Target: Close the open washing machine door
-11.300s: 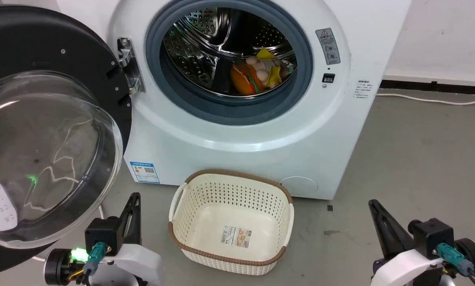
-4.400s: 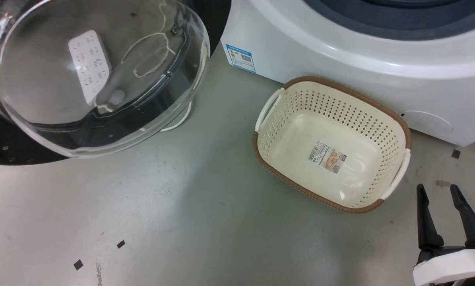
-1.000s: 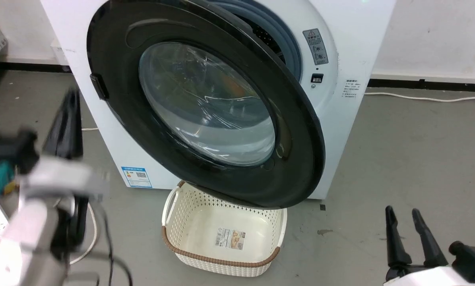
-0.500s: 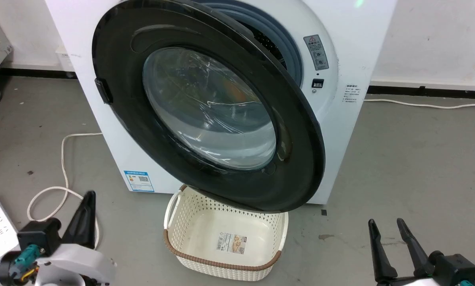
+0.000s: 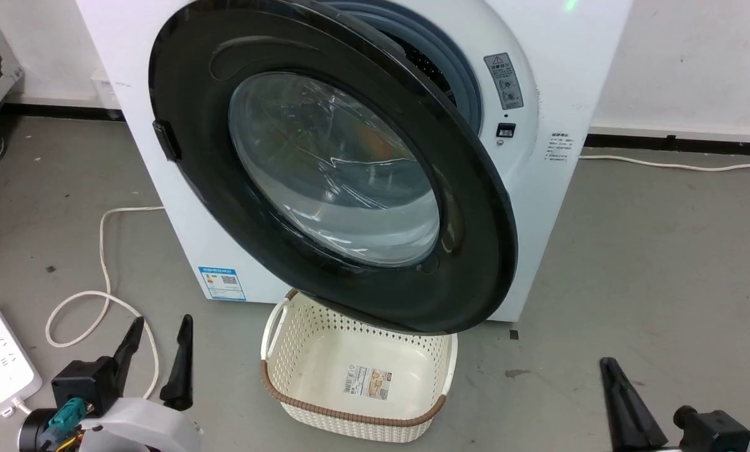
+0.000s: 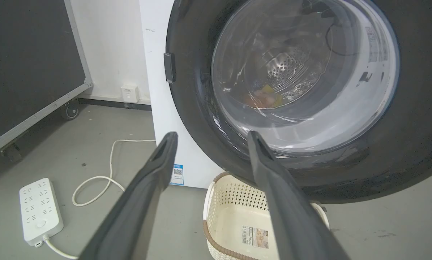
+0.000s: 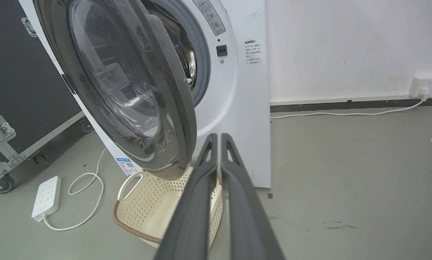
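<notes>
The door (image 5: pixel 334 169) hangs ajar, hinged on the head view's left. Its free right edge stands off the washer (image 5: pixel 557 94), so a crescent of grey gasket (image 5: pixel 456 75) shows at the upper right. What remains, I judge, is the last push home until the catch takes in the latch (image 5: pixel 505 130). The right gripper (image 7: pixel 219 136) seems the better tool: its jaws are together, making one blunt tip, and it sits low on the free-edge side. Press on the black rim (image 5: pixel 481 251) near that edge, not on the glass, where the tip could skid, and push squarely toward the washer. The left gripper (image 5: pixel 162 323), jaws apart and holding nothing, waits low near the hinge side and should keep out of the swing. The basket (image 5: pixel 349 414) sits on the floor under the door's lower edge. Whether the door clears it is hard to tell from here, so push slowly.
</notes>
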`<state>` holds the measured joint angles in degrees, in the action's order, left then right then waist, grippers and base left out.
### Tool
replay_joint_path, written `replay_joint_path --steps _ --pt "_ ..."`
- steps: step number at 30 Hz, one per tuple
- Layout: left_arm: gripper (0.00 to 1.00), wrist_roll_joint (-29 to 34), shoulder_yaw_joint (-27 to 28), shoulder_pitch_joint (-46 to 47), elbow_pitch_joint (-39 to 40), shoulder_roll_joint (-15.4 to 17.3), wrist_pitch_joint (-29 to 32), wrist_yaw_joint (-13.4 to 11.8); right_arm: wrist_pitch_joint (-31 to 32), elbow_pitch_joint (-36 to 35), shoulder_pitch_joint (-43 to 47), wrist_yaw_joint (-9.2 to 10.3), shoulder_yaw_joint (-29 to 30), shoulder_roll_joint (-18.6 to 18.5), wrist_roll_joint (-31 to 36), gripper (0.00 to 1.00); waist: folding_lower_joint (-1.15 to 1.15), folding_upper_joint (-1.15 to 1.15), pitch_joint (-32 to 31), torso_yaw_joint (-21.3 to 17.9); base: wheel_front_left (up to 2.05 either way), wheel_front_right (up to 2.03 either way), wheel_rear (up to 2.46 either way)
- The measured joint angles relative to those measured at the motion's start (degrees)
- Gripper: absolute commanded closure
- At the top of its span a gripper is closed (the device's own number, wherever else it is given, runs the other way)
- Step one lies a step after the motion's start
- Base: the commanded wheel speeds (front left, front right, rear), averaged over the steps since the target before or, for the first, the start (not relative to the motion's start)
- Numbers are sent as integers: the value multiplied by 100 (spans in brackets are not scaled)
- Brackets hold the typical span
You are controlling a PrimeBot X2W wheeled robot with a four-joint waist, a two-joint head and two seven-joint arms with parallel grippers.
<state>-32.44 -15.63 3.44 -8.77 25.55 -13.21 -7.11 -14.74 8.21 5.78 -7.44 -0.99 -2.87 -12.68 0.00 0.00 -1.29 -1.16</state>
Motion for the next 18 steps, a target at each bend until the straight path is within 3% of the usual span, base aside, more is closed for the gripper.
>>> replay_joint_path --steps 6,14,18 --pt "0 111 4 -23 111 -29 -75 -42 45 -22 -70 0 63 -1 -27 100 0 0 9 62 0 0 0" --pt "0 330 118 -144 393 -142 -143 -84 567 44 -946 0 -783 1 -116 100 1 0 117 196 0 0 0" --pt "0 424 158 -144 485 -199 -146 -41 667 472 -1457 0 -795 1 -143 100 1 0 249 308 0 0 0"
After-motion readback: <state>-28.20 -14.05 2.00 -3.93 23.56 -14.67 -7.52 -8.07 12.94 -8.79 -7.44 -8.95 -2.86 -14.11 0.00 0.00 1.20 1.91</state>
